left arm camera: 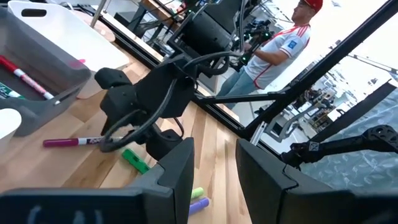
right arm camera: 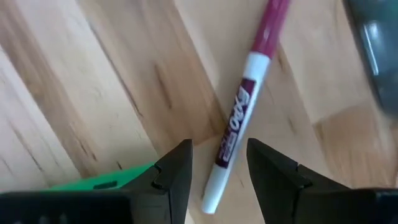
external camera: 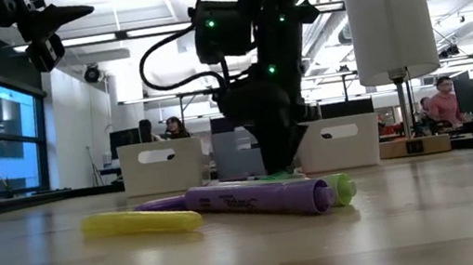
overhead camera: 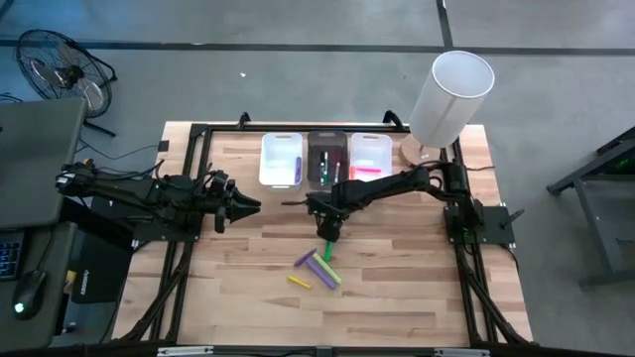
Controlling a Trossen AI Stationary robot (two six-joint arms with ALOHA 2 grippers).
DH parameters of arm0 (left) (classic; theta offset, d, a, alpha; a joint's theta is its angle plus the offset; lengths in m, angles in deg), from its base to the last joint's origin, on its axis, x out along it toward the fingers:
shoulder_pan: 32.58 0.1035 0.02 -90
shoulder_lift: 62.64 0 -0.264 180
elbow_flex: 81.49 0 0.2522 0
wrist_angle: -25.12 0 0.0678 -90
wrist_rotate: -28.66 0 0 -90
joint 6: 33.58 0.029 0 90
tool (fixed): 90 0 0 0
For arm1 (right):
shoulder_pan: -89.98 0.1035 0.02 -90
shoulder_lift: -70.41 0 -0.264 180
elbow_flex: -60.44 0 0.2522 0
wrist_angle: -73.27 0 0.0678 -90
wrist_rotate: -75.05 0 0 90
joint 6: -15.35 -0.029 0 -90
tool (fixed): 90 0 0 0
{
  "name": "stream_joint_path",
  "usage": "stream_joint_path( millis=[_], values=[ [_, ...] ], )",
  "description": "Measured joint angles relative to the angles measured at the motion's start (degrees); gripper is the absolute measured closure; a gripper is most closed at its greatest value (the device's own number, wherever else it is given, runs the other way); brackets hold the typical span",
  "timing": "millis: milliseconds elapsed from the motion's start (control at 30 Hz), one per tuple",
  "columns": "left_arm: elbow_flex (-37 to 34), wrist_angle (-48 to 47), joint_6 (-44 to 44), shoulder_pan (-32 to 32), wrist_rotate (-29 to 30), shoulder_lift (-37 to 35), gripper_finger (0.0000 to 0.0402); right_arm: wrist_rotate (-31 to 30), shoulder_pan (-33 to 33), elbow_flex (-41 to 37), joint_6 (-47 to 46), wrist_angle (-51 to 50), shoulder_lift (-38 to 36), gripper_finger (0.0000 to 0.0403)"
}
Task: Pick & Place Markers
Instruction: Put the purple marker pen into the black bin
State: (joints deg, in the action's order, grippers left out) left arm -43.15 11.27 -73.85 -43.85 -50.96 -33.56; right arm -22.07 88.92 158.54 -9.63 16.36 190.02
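Observation:
A white-barrelled marker with a magenta cap (right arm camera: 239, 112) lies flat on the wooden table. My right gripper (right arm camera: 219, 146) points down over it, open, one finger on either side of its white end, and I see no touch. A green marker (right arm camera: 102, 180) lies just beside one finger. In the high view my right gripper (overhead camera: 327, 233) is at the table's middle, with a purple highlighter (overhead camera: 305, 259), a green one (overhead camera: 325, 268) and a yellow one (overhead camera: 300, 283) lying nearer the near edge. My left gripper (overhead camera: 248, 205) waits open, raised, to the left.
Three bins stand in a row toward the far edge: a white bin (overhead camera: 281, 159), a dark bin (overhead camera: 327, 157) with markers in it, and another white bin (overhead camera: 370, 157). A white cylinder lamp (overhead camera: 451, 94) stands at the far right corner. People show in the room behind.

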Motion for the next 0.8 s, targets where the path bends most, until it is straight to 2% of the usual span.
stream_joint_path(
  millis=[267, 800],
  values=[
    [0.0, 0.0, 0.0, 0.0, -2.3, 0.0, 0.0285, 3.5, 0.1, 0.0, -13.0, -1.3, 0.0, 0.0261],
    [0.0, 0.0, 0.0, 0.0, -5.4, 0.0, 0.0285, 1.6, 1.0, 0.0, -22.7, -4.6, 0.0, 0.0265]
  ],
)
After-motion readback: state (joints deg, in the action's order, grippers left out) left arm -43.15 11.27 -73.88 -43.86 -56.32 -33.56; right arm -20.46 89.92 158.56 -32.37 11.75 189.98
